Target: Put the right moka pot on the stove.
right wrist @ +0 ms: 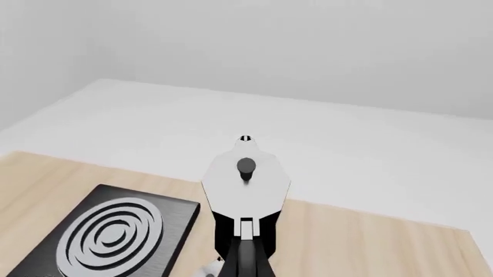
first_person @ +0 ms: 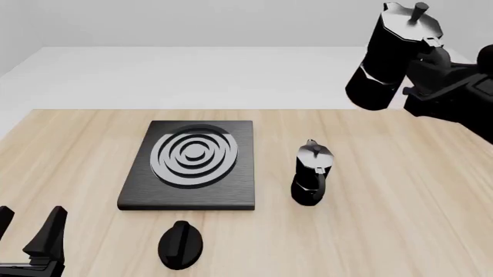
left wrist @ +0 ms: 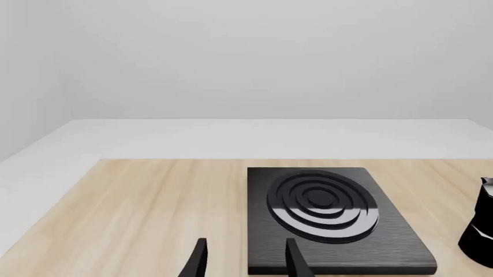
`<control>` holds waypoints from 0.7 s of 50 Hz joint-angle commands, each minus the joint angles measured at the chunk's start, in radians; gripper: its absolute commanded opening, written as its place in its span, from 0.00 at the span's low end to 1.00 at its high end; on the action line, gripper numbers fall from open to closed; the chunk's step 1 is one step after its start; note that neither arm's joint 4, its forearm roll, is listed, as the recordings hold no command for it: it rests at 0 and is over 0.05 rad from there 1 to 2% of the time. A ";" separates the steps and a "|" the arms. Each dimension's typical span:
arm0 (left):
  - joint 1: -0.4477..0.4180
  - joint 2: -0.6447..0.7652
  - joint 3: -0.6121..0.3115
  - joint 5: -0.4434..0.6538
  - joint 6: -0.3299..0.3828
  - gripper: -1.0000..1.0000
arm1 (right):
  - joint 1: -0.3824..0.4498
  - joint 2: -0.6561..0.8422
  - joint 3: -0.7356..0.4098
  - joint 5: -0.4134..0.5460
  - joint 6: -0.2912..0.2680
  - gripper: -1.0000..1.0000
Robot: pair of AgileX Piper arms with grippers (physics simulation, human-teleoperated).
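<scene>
Two arms show in the front view. The right gripper is raised high, well above the table and to the right of the stove, clamped on the handle of the right pot, which hangs in the air tilted, lid leaning right. The left gripper sits low, near the table, left of and nearer the camera than the stove, its fingers spread with nothing between them. A twin pot stands upright on the table just right of the stove, not touching it. A black oval knob lies on the table just in front of the stove. The table is pale wood; beyond it a white floor meets a plain grey wall.

From the left wrist, two dark fingertips stand apart with bare wood and the stove's near corner between them. The stove lies ahead, its rings half in shade. A pot's black edge shows beside the stove; which pot I cannot tell.

From the right wrist, the right pot's silvery lid and small knob are seen from above, with its black handle running back toward the camera. The fingers show at the bottom edge, closed on the handle. The stove lies far below, to one side of the pot, not under it.
</scene>
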 commanded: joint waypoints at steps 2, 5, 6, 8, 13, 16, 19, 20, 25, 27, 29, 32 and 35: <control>0.000 0.000 0.000 0.000 0.000 1.00 | 0.084 0.036 -0.088 -0.002 -0.011 0.00; 0.000 0.000 0.000 0.000 0.000 1.00 | 0.109 0.053 -0.093 -0.011 -0.007 0.00; 0.000 0.000 0.000 0.000 0.000 1.00 | 0.109 0.053 -0.093 -0.011 -0.007 0.00; 0.000 0.000 0.000 0.000 0.000 1.00 | 0.131 0.067 -0.098 -0.021 -0.008 0.00; 0.000 0.000 0.000 0.000 0.000 1.00 | 0.156 0.110 -0.104 -0.048 0.008 0.00; 0.000 0.000 0.000 0.000 0.000 1.00 | 0.178 0.126 -0.126 -0.043 0.011 0.00; 0.000 0.000 0.000 0.000 0.000 1.00 | 0.193 0.144 -0.137 -0.048 0.011 0.00; 0.000 0.000 0.000 0.000 0.000 1.00 | 0.198 0.149 -0.142 -0.048 0.009 0.00; 0.000 0.000 0.000 0.000 0.000 1.00 | 0.220 0.177 -0.150 -0.059 0.014 0.00; 0.000 0.000 0.000 0.000 0.000 1.00 | 0.229 0.188 -0.153 -0.064 0.017 0.00; 0.000 0.000 0.000 0.000 0.000 1.00 | 0.240 0.202 -0.156 -0.071 0.020 0.00; 0.000 0.000 0.000 0.000 0.000 1.00 | 0.256 0.226 -0.164 -0.081 0.025 0.00; 0.000 0.000 0.000 0.000 0.000 1.00 | 0.275 0.257 -0.170 -0.094 0.021 0.00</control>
